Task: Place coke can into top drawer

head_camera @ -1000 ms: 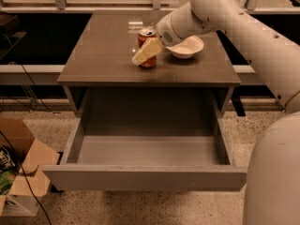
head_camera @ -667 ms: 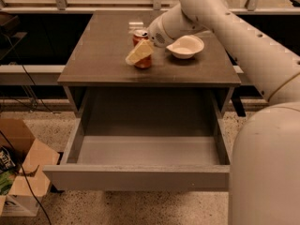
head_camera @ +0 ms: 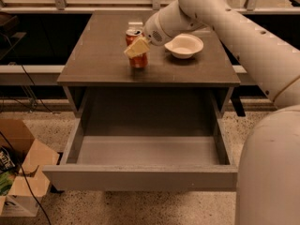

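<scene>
The end effector [head_camera: 137, 47] sits at the coke can [head_camera: 139, 61] on the worktop [head_camera: 98, 55]; grip cannot be told. Best: confirm hold, lift vertically, then lower into the open top drawer [head_camera: 140, 177] below it.

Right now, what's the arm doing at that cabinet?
The robot's white arm reaches over the dark grey cabinet top, with its gripper at the small red aluminium coke can. The can stands upright on the top, to the left of a round white bowl. The wide grey top drawer below is pulled open, and the can is not yet in it.
</scene>
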